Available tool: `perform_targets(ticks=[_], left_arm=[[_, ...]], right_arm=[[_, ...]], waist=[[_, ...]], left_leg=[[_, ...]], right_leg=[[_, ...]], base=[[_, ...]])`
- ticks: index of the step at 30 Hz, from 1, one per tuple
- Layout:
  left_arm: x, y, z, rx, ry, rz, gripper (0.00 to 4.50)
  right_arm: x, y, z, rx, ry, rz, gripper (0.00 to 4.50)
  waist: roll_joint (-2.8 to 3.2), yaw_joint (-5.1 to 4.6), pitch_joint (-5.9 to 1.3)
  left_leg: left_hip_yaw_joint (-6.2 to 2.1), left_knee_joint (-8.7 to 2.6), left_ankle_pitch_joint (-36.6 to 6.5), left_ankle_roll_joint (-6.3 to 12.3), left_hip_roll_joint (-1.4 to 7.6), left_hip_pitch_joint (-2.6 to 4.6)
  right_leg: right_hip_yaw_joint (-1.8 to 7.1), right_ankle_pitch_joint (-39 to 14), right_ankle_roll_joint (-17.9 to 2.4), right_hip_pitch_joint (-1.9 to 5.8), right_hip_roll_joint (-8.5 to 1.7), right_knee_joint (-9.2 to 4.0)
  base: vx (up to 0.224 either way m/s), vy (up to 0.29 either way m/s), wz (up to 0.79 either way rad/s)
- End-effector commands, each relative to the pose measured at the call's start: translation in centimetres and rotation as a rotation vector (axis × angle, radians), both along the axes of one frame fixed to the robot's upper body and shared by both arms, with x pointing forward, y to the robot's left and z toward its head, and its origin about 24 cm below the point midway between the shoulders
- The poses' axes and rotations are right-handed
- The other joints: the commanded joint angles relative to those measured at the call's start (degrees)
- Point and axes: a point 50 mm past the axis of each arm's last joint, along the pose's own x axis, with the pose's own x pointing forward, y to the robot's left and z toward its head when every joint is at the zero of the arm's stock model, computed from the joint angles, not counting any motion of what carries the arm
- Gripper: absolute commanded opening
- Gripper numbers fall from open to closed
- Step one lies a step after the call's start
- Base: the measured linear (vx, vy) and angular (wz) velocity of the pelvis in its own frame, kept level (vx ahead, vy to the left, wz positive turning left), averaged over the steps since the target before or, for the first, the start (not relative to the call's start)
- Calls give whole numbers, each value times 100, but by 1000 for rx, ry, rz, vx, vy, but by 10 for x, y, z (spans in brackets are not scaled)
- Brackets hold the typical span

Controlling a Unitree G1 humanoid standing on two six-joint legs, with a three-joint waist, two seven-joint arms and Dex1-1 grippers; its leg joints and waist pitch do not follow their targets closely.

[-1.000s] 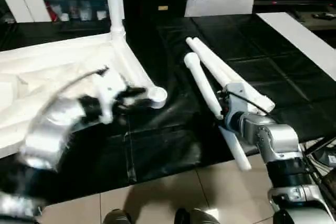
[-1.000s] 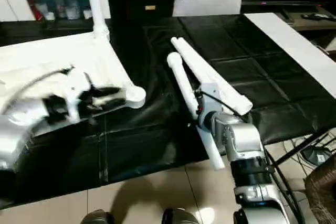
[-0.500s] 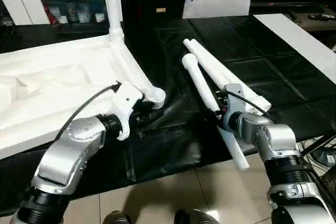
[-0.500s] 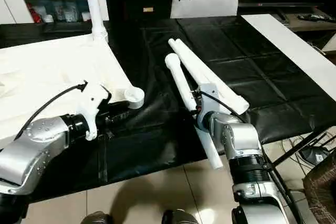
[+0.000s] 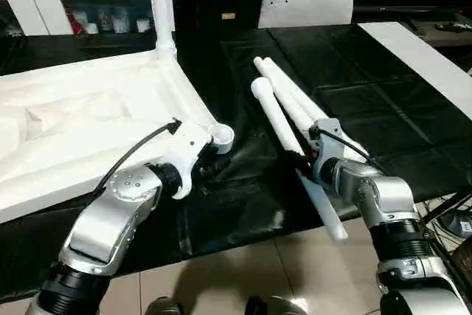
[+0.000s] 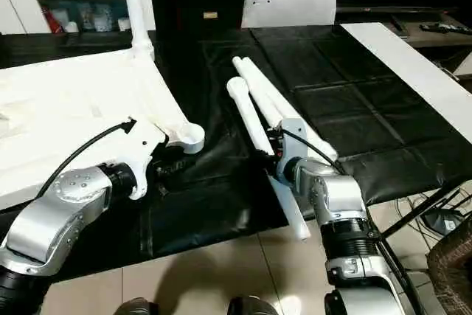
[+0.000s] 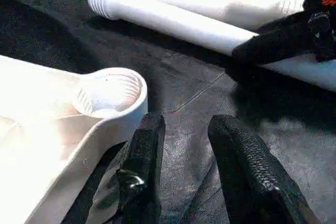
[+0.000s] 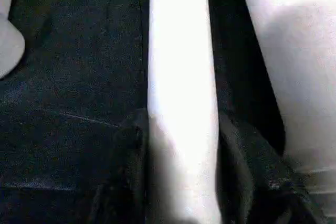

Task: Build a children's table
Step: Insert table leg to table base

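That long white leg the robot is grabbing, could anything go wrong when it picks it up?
Maybe. The right claw straddles the leg near its middle, but the far end could still sag or swing when lifted. Two more legs lie right beside it and might get knocked and roll. The leg's low end hangs past the edge of the black mat, so a slip could send it to the floor.
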Motion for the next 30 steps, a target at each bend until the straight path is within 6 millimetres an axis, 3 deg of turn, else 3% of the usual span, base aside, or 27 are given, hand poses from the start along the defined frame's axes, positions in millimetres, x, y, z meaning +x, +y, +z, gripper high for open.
perform_targets(ticks=[1, 5, 6, 8, 15, 20, 21, 28, 30], left_arm=[[2, -1, 3, -1, -7, 9, 167], [5, -1, 5, 3, -12, 17, 167], [5, -1, 5, -3, -7, 13, 194], [6, -2, 6, -34, 3, 11, 200], [25, -8, 28, -309, 8, 130, 243], [34, -20, 38, -460, 36, 146, 274], [37, -29, 45, -558, 52, 138, 274], [47, -48, 60, -773, 131, 131, 278], [47, -52, 64, -836, 155, 105, 278]], right_arm=[[2, -4, 2, 15, -19, -19, 159], [4, -4, 7, 40, -50, -20, 157], [5, -3, 9, 47, -62, -18, 157], [6, -2, 13, 82, -84, -22, 157], [9, 13, 54, 433, -247, -4, 157], [5, 27, 68, 494, -357, 57, 157], [-1, 37, 75, 541, -403, 103, 157], [-21, 64, 77, 531, -466, 318, 157], [-26, 71, 76, 515, -442, 371, 157]], waist=[[84, -5, -542], [91, -7, -528], [89, -9, -532], [82, -7, -524], [76, 5, -548], [73, 37, -553], [71, 36, -552], [65, 79, -575], [88, 82, -588]], left_leg=[[11, -311, -1243, 84, 2, 21], [4, -310, -1279, 99, -11, 21], [5, -308, -1278, 107, -11, 21], [1, -314, -1269, 107, -5, 18], [-1, -325, -1111, 174, 16, 3], [2, -321, -1029, 202, 7, -13], [12, -323, -1013, 233, 1, -24], [-24, -332, -824, 308, 49, -58], [-38, -336, -730, 341, 64, -62]], right_leg=[[193, -2939, 182, 359, -319, -623], [179, -2992, 226, 355, -311, -637], [176, -2988, 235, 354, -308, -639], [178, -2951, 219, 351, -312, -633], [188, -2561, 75, 378, -311, -579], [189, -2595, 108, 384, -333, -592], [189, -2589, 126, 387, -324, -615], [191, -2069, -96, 436, -355, -558], [192, -1880, -152, 451, -356, -546]], base=[[0, 0, 0], [0, 0, 0], [0, 0, 0], [0, 0, 0], [0, 0, 0], [0, 0, 0], [0, 0, 0], [0, 0, 0], [0, 0, 0]])
